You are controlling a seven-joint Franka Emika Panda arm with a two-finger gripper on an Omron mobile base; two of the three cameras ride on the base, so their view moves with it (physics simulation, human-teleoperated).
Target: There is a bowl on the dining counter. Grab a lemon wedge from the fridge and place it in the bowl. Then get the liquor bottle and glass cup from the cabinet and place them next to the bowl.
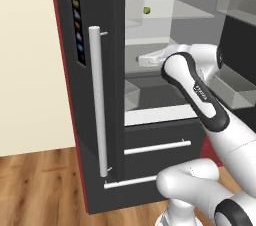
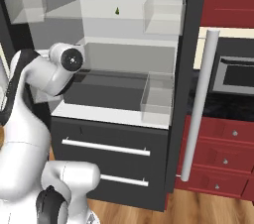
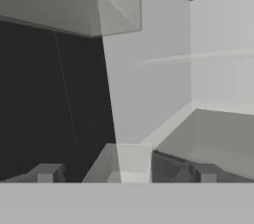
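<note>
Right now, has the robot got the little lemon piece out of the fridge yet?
Not yet. Done: the tall dark grey fridge stands open. In hand: the arm reaches inside at a middle shelf, and its tool is open and empty. The tiny yellow-green lemon wedge sits untouched on a higher shelf. Left: grab the wedge, carry it to the bowl, then fetch the bottle and cup.

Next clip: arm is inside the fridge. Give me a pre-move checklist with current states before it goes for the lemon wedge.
1. Fridge doors open: ok.
2. Lemon wedge located, on an upper shelf: ok.
3. Hand open with nothing between the fingers: ok.
4. Hand level with the wedge: not ok; the arm reaches in at a lower shelf.
5. Wedge in the hand view: not ok.
6. Free path past the clear door bins: cannot tell.
</note>
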